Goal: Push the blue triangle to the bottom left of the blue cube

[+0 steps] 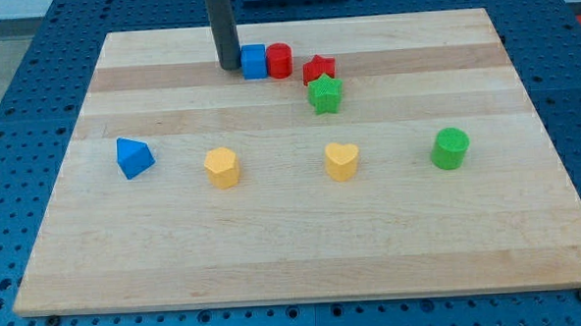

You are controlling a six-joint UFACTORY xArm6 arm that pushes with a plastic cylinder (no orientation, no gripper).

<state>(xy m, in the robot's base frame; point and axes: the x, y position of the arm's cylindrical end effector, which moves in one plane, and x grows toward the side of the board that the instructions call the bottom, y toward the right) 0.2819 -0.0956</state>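
The blue triangle (134, 157) lies at the view's left on the wooden board (305, 261). The blue cube (254, 61) sits near the view's top, touching a red cylinder (279, 60) on its right. My tip (229, 65) rests on the board right against the blue cube's left side. The tip is far above and to the right of the blue triangle.
A red star (319, 70) and a green star (325, 94) sit together right of the red cylinder. A yellow hexagon (222, 168), a yellow heart (342, 162) and a green cylinder (451, 148) lie in a row across the middle.
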